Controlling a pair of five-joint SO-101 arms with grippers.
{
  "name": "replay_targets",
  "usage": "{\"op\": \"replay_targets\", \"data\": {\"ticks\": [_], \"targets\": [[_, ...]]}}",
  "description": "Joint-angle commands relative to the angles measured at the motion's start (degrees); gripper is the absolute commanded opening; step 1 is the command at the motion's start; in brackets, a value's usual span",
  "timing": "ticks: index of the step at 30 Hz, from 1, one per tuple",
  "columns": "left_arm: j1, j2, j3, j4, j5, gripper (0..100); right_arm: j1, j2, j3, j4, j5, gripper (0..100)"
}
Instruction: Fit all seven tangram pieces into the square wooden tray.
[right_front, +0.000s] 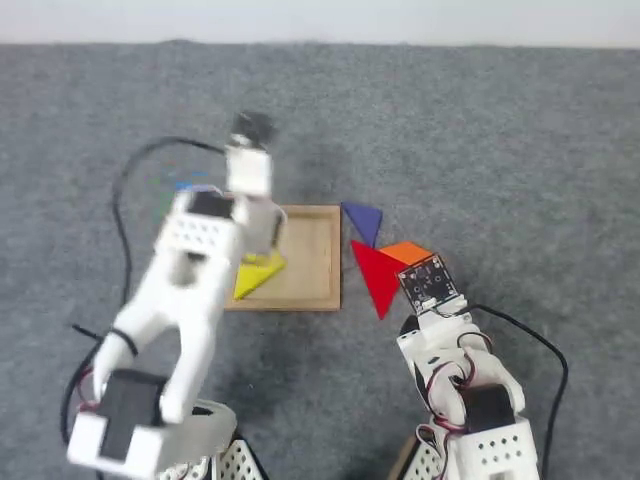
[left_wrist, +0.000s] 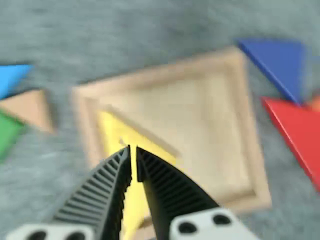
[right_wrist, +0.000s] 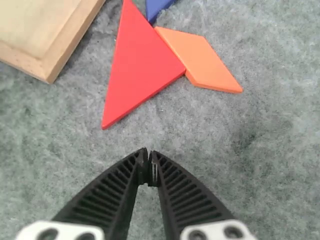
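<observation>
The square wooden tray (right_front: 310, 262) lies mid-table, and a yellow triangle (right_front: 257, 276) rests in its near-left part, one corner seeming to reach over the rim. My left gripper (left_wrist: 132, 151) hangs shut just above the yellow triangle (left_wrist: 112, 134), nothing between its fingers. Right of the tray lie a dark blue triangle (right_front: 363, 220), a red triangle (right_front: 378, 272) and an orange parallelogram (right_front: 406, 250). My right gripper (right_wrist: 149, 156) is shut and empty over bare carpet, a short way from the red triangle (right_wrist: 137, 65) and the orange parallelogram (right_wrist: 200, 61).
On the tray's (left_wrist: 200, 100) other side lie a light blue piece (left_wrist: 12, 75), a tan triangle (left_wrist: 31, 107) and a green piece (left_wrist: 7, 134), mostly hidden under the left arm in the high view. Grey carpet covers the table.
</observation>
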Motion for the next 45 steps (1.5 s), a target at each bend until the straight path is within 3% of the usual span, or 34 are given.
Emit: {"op": "replay_targets", "data": {"ticks": [1, 13, 24, 32, 36, 39, 45], "targets": [[2.5, -4.7, 10.7, -10.2, -8.6, 2, 0.9, 0.7, 1.1, 0.1, 0.7, 1.3], [-1.6, 9.3, -0.7, -4.7, -6.9, 2, 0.9, 0.7, 1.1, 0.1, 0.7, 1.3], [-9.1, 16.4, -10.7, 0.3, 1.4, 2, 0.9, 0.7, 1.1, 0.1, 0.7, 1.3], [-10.1, 6.8, -8.7, 0.9, 1.8, 2, 0.9, 0.7, 1.1, 0.1, 0.7, 1.3], [-8.7, -4.3, 1.9, -3.9, 1.0, 2, 0.9, 0.7, 1.1, 0.1, 0.7, 1.3], [-4.9, -10.5, 9.1, -4.5, -4.2, 1, 0.9, 0.7, 1.1, 0.1, 0.7, 1.3], [-2.8, -7.7, 9.3, -2.1, -4.8, 1, 0.9, 0.7, 1.1, 0.1, 0.7, 1.3]]}}
